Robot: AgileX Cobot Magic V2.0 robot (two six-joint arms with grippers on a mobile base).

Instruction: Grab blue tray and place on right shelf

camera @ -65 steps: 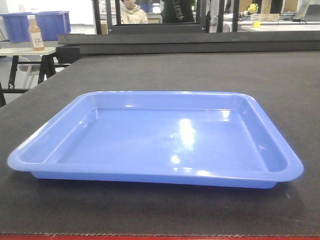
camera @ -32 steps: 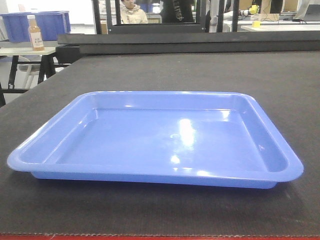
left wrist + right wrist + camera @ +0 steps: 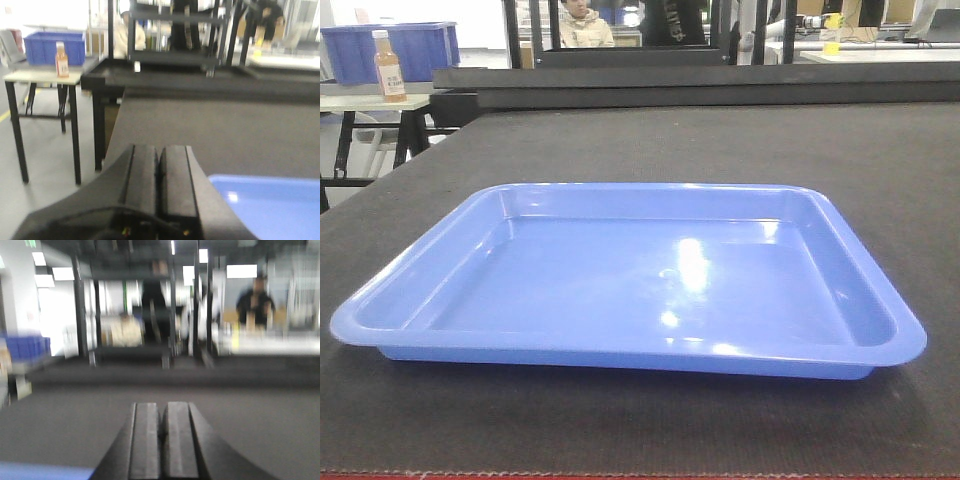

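Blue tray (image 3: 630, 285), just one, one bottle (image 3: 388, 66)

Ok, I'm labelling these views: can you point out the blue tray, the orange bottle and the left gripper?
blue tray (image 3: 620, 285): front view, bare glossy floor.
orange bottle (image 3: 390, 72): front view, middle of its body.
left gripper (image 3: 159, 150): left wrist view, seam between the closed fingers' tips.

no readable text, bottle (image 3: 389, 66) label illegible

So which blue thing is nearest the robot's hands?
The blue tray: wide, shallow, close by the left gripper and right gripper on the black table. The deep blue bin sits far back, behind a bottle.
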